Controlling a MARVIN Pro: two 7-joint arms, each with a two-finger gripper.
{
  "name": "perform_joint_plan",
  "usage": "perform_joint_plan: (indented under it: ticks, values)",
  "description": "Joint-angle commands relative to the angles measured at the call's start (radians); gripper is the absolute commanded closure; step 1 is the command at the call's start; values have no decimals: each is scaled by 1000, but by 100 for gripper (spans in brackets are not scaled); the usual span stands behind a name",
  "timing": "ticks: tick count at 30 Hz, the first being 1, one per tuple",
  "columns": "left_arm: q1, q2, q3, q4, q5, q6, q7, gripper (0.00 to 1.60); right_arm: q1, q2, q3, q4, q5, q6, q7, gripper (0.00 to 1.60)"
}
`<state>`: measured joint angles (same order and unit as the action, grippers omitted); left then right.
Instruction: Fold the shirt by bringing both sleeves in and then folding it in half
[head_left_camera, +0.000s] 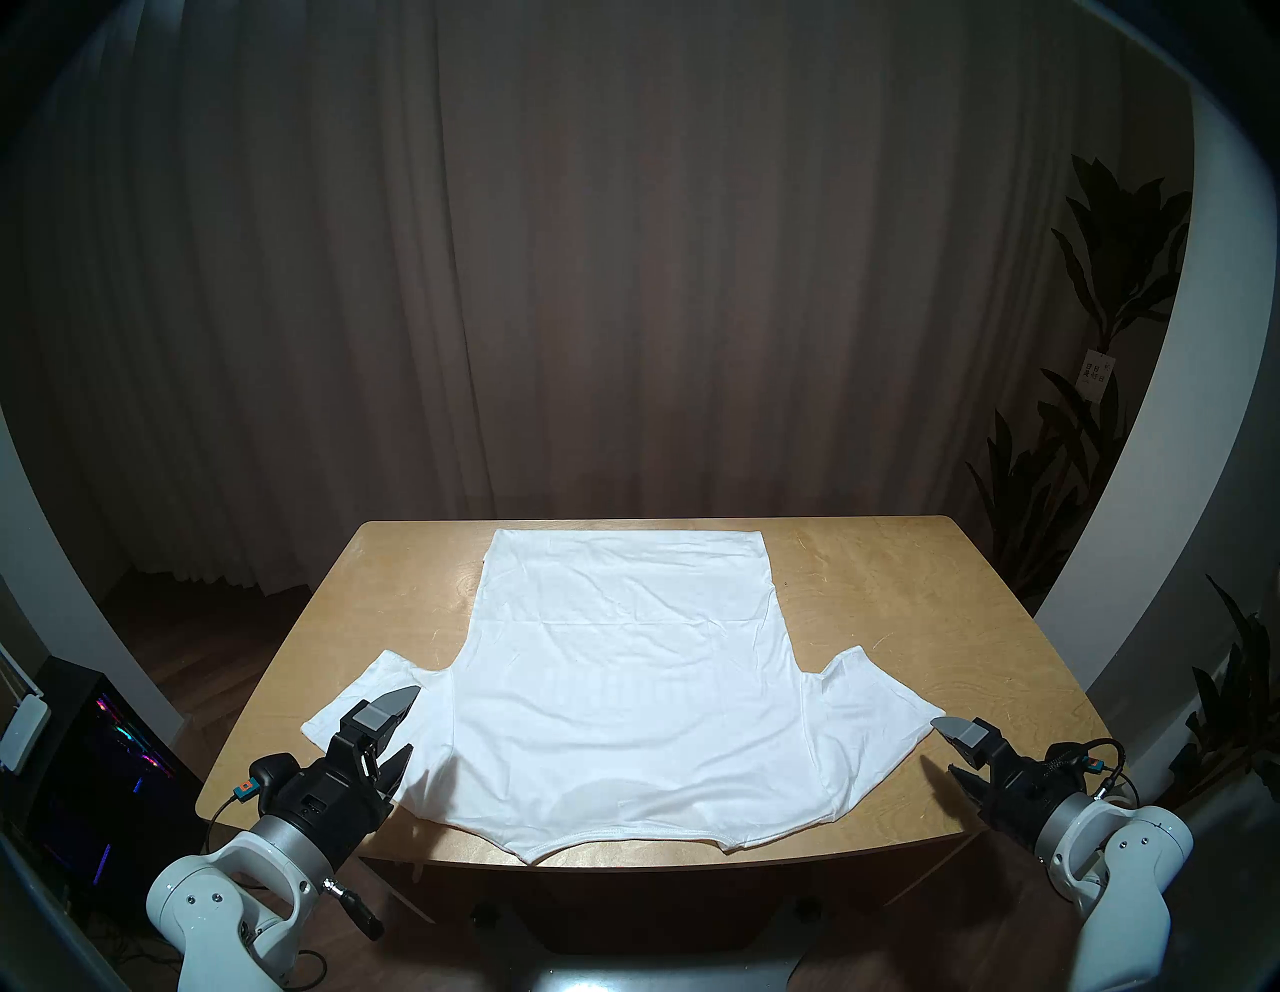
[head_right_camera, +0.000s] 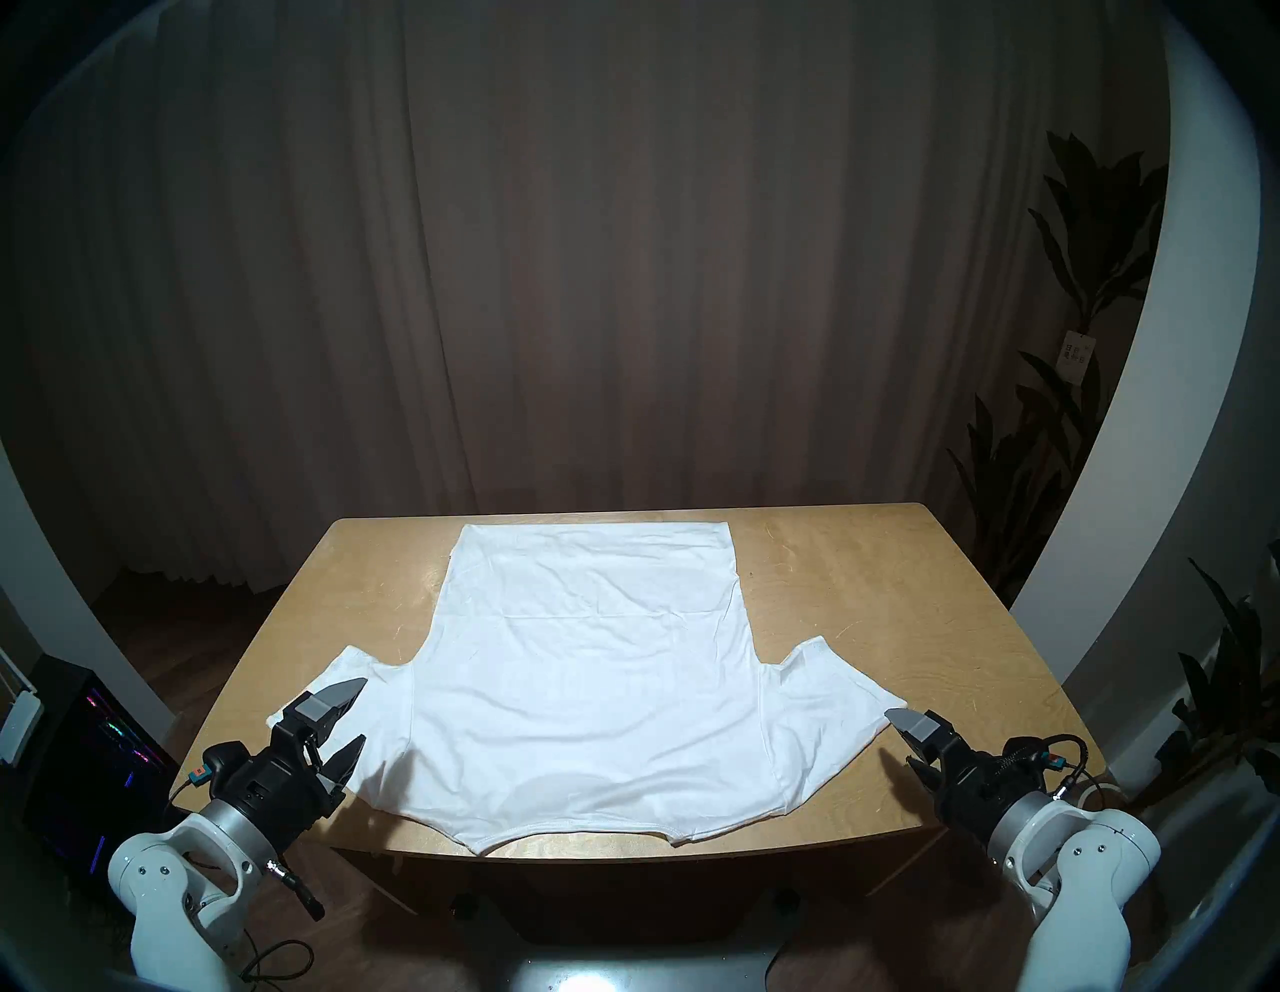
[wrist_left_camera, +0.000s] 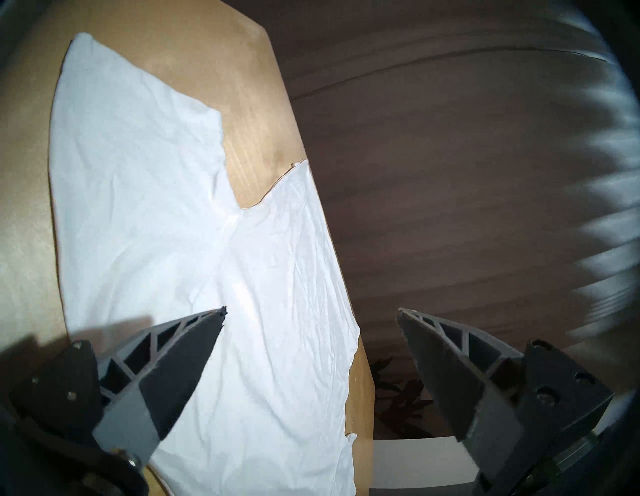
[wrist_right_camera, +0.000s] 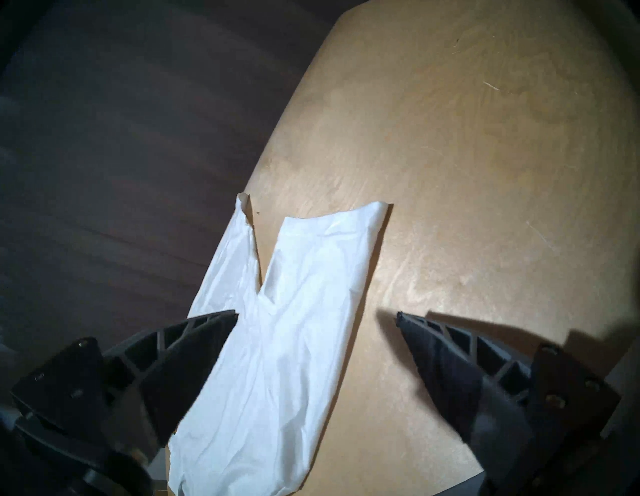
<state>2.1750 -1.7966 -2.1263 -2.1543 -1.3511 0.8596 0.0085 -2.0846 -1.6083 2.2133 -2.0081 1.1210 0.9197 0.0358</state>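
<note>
On the wooden surface (head_left_camera: 900, 623), shirt (head_left_camera: 623, 693) spread flat, sleeves (head_left_camera: 869, 713) out sideways for folding inward. Left hand (head_left_camera: 405, 720) and right hand (head_left_camera: 945, 745) both open, empty, poised at sleeves, seemingly ready to grasp.

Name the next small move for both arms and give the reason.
Probably lower both grippers and shut them on the sleeve edges. The shirt lies flat, sleeves spread, while the left gripper and right gripper hang open at the sleeves, gripping nothing.
</note>
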Motion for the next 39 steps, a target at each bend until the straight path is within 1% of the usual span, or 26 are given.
perform_joint_plan:
  ticks: [1,4,9,15,16,19,25,27,31,34,39]
  values:
    - [-37,-7,-27,-11,-52,15,37,0,93,-34,-6,-14,9,16,-122,0]
    - [-45,-7,-42,-21,-71,23,57,0,107,-39,-9,-13,11,29,-162,0]
    - [-55,-8,-61,-25,-93,38,98,0,123,-48,-26,18,2,18,-199,0]
    - [-68,-5,-65,-22,-100,46,122,0,131,-49,-42,50,-5,1,-205,0]
    - [-73,-3,-67,-19,-101,47,131,0,133,-45,-52,60,-14,-13,-200,0]
    - [-79,-3,-72,-18,-105,49,141,0,146,-46,-67,76,-22,-26,-209,0]
    - [-85,-7,-80,-24,-111,51,172,0,159,-41,-87,93,-39,-40,-214,0]
    - [-90,-9,-92,-23,-114,46,187,0,169,-42,-101,102,-48,-48,-219,0]
    - [-89,-3,-99,-22,-108,44,185,0,176,-43,-115,108,-56,-53,-223,0]
    - [-85,-3,-130,-21,-117,39,197,0,188,-41,-143,120,-73,-61,-231,0]
    - [-85,-3,-145,-20,-120,33,193,0,200,-44,-166,128,-90,-73,-241,0]
